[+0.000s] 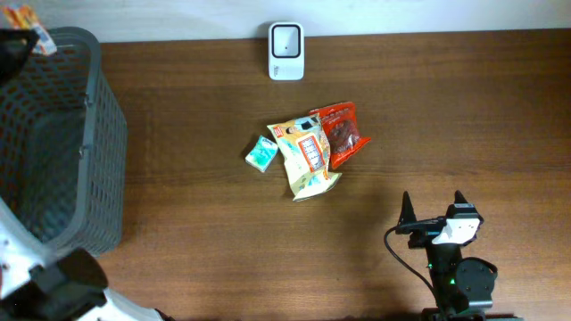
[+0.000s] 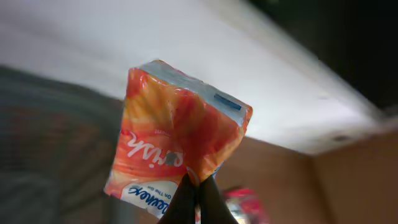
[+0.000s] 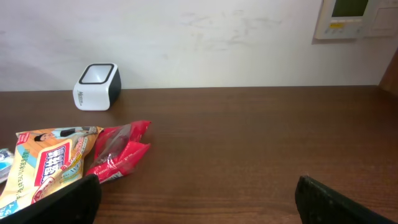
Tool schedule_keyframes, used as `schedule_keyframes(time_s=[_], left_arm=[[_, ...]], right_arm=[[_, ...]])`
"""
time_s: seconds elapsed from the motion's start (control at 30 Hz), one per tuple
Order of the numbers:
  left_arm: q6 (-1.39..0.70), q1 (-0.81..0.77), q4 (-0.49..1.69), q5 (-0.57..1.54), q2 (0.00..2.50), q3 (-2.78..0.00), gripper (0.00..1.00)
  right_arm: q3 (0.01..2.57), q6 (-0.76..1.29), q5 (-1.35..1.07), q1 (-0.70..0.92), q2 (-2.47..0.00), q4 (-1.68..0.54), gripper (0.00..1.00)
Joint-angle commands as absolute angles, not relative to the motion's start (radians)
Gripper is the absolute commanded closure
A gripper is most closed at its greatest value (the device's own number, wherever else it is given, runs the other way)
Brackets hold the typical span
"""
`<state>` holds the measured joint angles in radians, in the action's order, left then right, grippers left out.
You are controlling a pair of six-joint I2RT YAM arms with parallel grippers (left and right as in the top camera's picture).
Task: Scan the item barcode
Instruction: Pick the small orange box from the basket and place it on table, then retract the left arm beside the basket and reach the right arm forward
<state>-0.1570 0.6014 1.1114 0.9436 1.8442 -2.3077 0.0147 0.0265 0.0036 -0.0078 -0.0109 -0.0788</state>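
Overhead, edges: a grey basket (image 1: 62, 134) fills the left edge of the table (image 1: 196, 259). The scanner (image 1: 285, 51) stands at the far edge, about centre.
Overhead, open room: brown wood lies free all round a central pile. There a yellow packet (image 1: 306, 159) overlaps a red packet (image 1: 343, 134), and a small teal packet (image 1: 261, 153) touches the yellow one's left side.
Overhead, item: the orange packet (image 1: 25, 20) is in the top-left corner over the basket's far rim, only partly in frame.
Overhead, right gripper (image 1: 434, 207): low at the near right, well apart from the pile, jaws spread wide over bare wood.

Left wrist, left gripper (image 2: 196, 191): jaws pinched together on the orange packet's (image 2: 174, 143) lower edge. The packet is lifted and tilted, its print upside down.
Left wrist, room: a pale wall (image 2: 280, 93), blurred, with dim basket mesh at left.

Right wrist, surface: dark wood runs back to a pale wall, with a wall panel (image 3: 351, 18) at top right.
Right wrist, things: the scanner (image 3: 97, 86) is near the wall at left. The yellow packet (image 3: 50, 165) and red packet (image 3: 118, 152) lie nearer, touching.
Right wrist, pose: right gripper (image 3: 198, 186) low and level, its fingers (image 3: 62, 202) in the lower corners, far apart.
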Motion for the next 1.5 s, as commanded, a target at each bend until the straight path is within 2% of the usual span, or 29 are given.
schedule_keyframes(time_s=[0.0, 0.13, 0.23, 0.27, 0.37, 0.5, 0.67, 0.83, 0.87, 0.9, 0.93, 0.97, 1.13, 1.3, 1.37, 1.4, 1.47], left_arm=[[-0.288, 0.553, 1.143, 1.078, 1.735, -2.325, 1.00], [-0.321, 0.374, 1.367, 0.908, 1.711, -2.325, 1.00], [-0.322, 0.126, 1.502, 0.639, 1.742, -2.324, 1.00], [-0.322, 0.074, 1.509, 0.591, 1.752, -2.324, 1.00], [-0.323, -0.148, 1.522, 0.262, 1.808, -2.324, 1.00], [-0.482, -0.389, 1.602, -0.098, 1.951, -2.321, 1.00], [-0.504, -0.514, 1.618, -0.073, 2.154, -2.316, 1.00], [-0.502, -0.575, 1.653, 0.005, 2.318, -2.302, 1.00], [-0.491, -0.580, 1.675, 0.004, 2.338, -2.302, 0.89], [-0.461, -0.580, 1.687, 0.005, 2.349, -2.302, 0.59], [-0.412, -0.581, 1.689, 0.009, 2.354, -2.302, 0.18], [-0.387, -0.581, 1.689, 0.008, 2.354, -2.302, 0.12], [-0.387, -0.536, 1.689, 0.068, 2.325, -2.311, 0.13], [-0.340, -0.437, 1.688, 0.086, 2.171, -2.383, 0.13], [-0.335, -0.380, 1.687, 0.047, 2.087, -2.433, 0.10], [-0.336, -0.352, 1.683, 0.008, 2.049, -2.443, 0.01], [-0.335, -0.314, 1.682, -0.072, 2.002, -2.443, 0.01]], right_arm=[[0.006, 0.034, 0.012, -0.014, -0.004, -0.081, 0.01], [0.006, 0.035, 0.012, -0.014, -0.004, -0.081, 0.01], [0.006, 0.035, 0.012, -0.014, -0.004, -0.081, 0.02], [0.006, 0.035, 0.012, -0.014, -0.004, -0.081, 0.02], [0.006, 0.034, 0.012, -0.014, -0.004, -0.081, 0.01], [0.006, 0.034, 0.012, -0.014, -0.004, -0.081, 0.02], [0.006, 0.035, 0.012, -0.014, -0.004, -0.081, 0.02], [0.006, 0.034, 0.012, -0.014, -0.004, -0.081, 0.02], [0.006, 0.035, 0.012, -0.014, -0.004, -0.081, 0.02], [0.006, 0.034, 0.012, -0.014, -0.004, -0.081, 0.02], [0.006, 0.034, 0.012, -0.014, -0.004, -0.081, 0.02], [0.006, 0.035, 0.012, -0.014, -0.004, -0.081, 0.02], [0.006, 0.034, 0.012, -0.014, -0.004, -0.081, 0.02], [0.006, 0.034, 0.012, -0.014, -0.004, -0.081, 0.02], [0.006, 0.035, 0.012, -0.014, -0.004, -0.081, 0.02], [0.006, 0.034, 0.012, -0.014, -0.004, -0.081, 0.01], [0.006, 0.035, 0.012, -0.014, -0.004, -0.082, 0.01]])
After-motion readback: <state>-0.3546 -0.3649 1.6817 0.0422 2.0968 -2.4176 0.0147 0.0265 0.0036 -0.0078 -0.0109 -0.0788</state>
